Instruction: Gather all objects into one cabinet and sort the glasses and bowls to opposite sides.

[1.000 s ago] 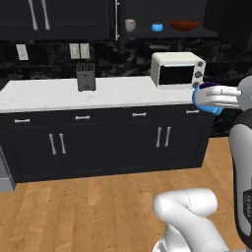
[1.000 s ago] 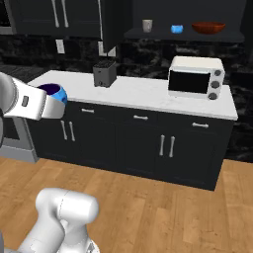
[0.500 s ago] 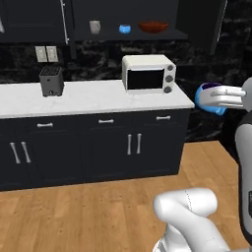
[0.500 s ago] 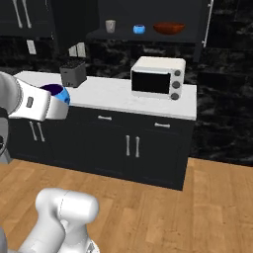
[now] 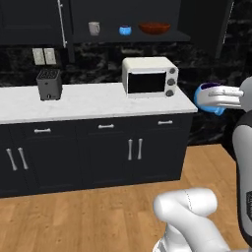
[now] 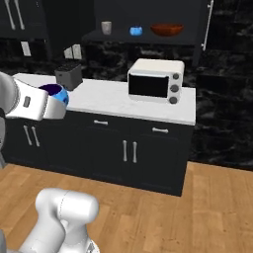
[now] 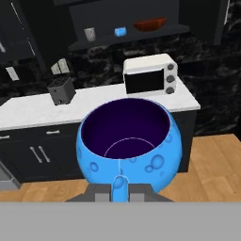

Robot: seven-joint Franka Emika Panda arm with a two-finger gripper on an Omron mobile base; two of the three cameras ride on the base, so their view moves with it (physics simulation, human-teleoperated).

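My gripper [image 7: 120, 189] is shut on the handle of a round bright blue mug [image 7: 129, 141] with a dark inside, held upright in the air in front of the counter. From the base cameras the same mug [image 5: 201, 98] [image 6: 61, 99] sits at the end of the white hand [image 5: 222, 95], level with the counter top and well short of it. High up, the open black cabinet's shelf [image 5: 147, 38] carries an off-white mug [image 5: 94, 28] at the left, a blue bowl [image 5: 125, 30] in the middle and a wide reddish-brown bowl [image 5: 154, 27] at the right.
A white microwave [image 5: 149, 76] stands on the white counter [image 5: 88, 106] right under the shelf, and a dark toaster [image 5: 49, 83] further left. Cabinet doors with long silver handles [image 5: 61, 22] [image 6: 207, 24] flank the shelf. Black base cabinets and wood floor lie below.
The whole scene slid left in both base views, so the base has moved right; it has hardly shifted in the last half second. The blue mug stays in the gripper.
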